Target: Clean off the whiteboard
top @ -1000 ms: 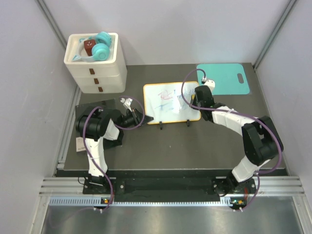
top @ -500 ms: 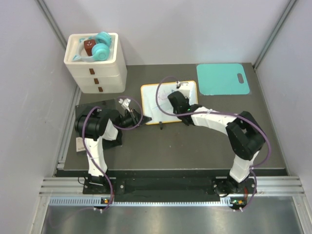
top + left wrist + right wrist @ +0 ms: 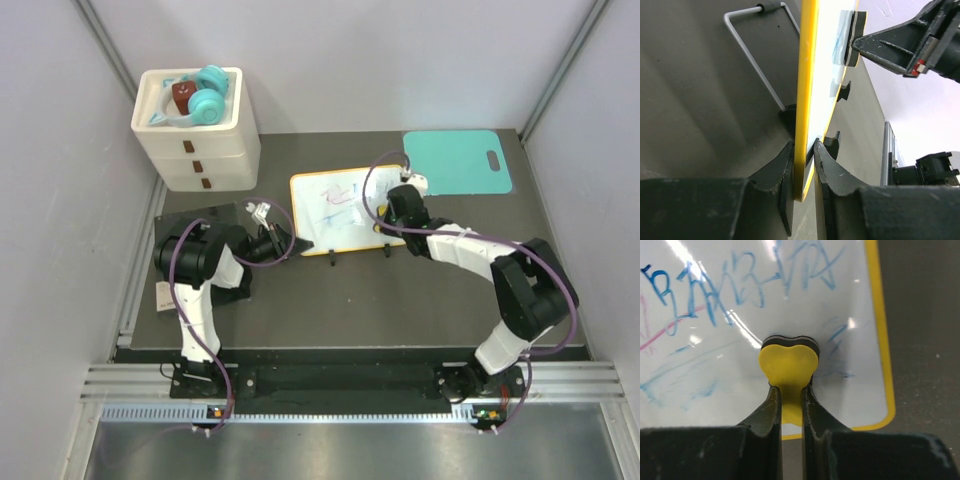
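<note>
Wiping step in hand. Whiteboard (image 3: 335,215) mid tabletop (image 3: 400,300), nearer far edge. Left pincer (image 3: 802,147) clamps its frame edge. Right pincer (image 3: 790,390) grips eraser (image 3: 788,365) pressed on board. Next: sweep across blue marks (image 3: 710,302).

— What is seen around the work area?
— Pale walls (image 3: 350,60) are set on three sides, and a dark grey table (image 3: 400,300) is enclosed by them (all evenly lit).
— And furniture?
— A white drawer unit (image 3: 200,150) is placed at the far left corner; metal rails (image 3: 580,385) are fixed along the near edge.
</note>
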Action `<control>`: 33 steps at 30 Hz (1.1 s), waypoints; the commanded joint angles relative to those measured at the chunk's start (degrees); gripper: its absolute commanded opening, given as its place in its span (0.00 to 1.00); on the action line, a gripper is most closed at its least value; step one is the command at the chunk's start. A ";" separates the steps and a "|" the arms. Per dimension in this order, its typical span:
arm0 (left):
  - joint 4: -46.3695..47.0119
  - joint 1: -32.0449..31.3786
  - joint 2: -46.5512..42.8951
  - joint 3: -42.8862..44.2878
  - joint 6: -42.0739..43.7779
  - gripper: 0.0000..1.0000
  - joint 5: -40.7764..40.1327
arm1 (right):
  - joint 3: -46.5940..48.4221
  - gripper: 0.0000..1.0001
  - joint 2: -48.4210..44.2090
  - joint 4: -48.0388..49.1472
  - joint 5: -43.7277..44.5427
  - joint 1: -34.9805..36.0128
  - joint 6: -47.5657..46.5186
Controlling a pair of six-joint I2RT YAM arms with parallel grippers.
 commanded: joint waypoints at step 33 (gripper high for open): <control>5.99 0.24 0.49 -0.64 1.04 0.00 -1.71 | 1.94 0.00 3.69 -7.01 8.96 -1.26 -5.60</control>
